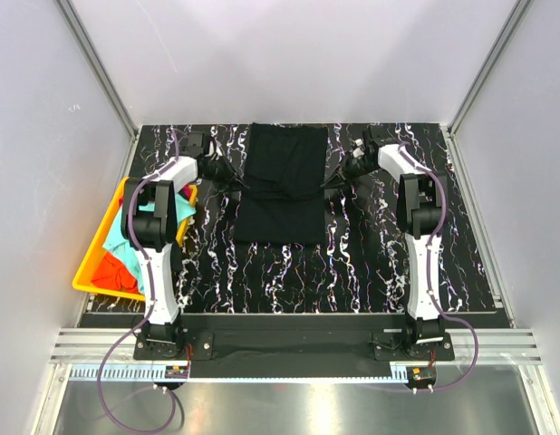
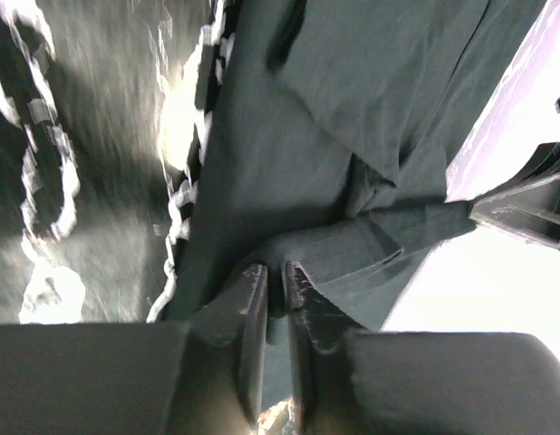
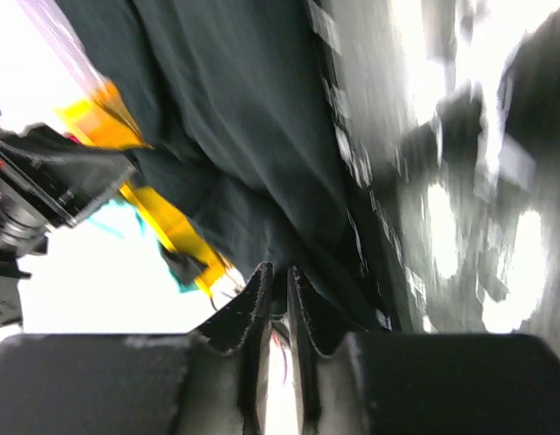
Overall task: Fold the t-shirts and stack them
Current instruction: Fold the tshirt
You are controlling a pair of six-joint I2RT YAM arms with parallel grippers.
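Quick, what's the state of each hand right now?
Left hand: slim gap, tips at a fold of the black shirt; gripping or released cannot be told.
Right hand: same, at the shirt's opposite side; cannot be told.

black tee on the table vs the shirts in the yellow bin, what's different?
Pose: black t-shirt lies spread out on the table; turquoise shirt and orange-red shirt are crumpled in the yellow bin. Place: black t-shirt mid-table, turquoise shirt and orange-red shirt at the left edge. Colour: black t-shirt dark, the other two bright. Shared: all soft cloth.
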